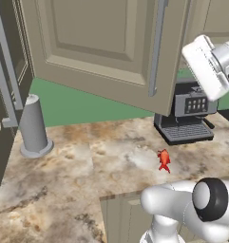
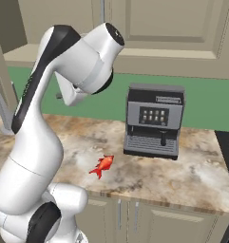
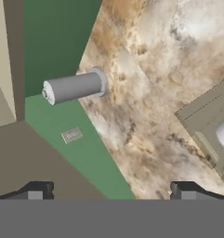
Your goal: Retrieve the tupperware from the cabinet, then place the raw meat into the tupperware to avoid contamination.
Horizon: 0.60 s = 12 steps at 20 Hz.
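With the jaws spread wide and empty, the fetching step is judged underway: the cabinet (image 1: 106,52) door stands open, no tupperware is seen, and the meat (image 1: 164,160) lies before the coffee machine (image 1: 187,114).

Count around the coffee machine (image 2: 154,121): one raw fish in front-left of it, one grey cylinder (image 1: 34,127) far left, one open cabinet door (image 1: 106,47) above-left.

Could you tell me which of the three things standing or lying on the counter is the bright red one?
The raw meat, the small red-orange fish lying before the coffee machine; that machine and the cylinder are grey.
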Tool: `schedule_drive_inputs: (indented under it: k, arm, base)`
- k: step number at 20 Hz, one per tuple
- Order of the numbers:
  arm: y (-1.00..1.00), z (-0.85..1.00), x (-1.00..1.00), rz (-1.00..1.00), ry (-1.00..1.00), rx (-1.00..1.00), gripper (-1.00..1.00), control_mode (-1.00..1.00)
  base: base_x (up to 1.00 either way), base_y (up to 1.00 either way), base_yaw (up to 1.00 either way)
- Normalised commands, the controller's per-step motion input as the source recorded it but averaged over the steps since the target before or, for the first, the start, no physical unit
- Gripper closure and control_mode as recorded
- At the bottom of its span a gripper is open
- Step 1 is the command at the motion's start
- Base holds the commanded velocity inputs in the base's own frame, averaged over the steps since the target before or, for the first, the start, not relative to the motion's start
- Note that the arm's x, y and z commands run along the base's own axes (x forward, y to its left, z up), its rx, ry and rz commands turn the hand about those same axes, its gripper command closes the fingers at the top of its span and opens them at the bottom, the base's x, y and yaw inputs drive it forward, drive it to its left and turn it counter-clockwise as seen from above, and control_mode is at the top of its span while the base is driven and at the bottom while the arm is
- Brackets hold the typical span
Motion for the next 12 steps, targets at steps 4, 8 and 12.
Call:
schedule_drive_inputs:
  k: [4,8,12]
  arm:
    - [0.34,0.0,0.24,0.11,-0.13,0.0,-1.0,-1.0]
    - [0.47,0.0,0.08,0.11,-0.08,0.0,-1.0,-1.0]
    - [0.5,0.0,0.0,0.09,-0.03,0.02,-1.0,-1.0]
  base:
    - [0.0,0.0,0.0]
    - [0.0,0.0,0.0]
    - [0.0,0.0,0.0]
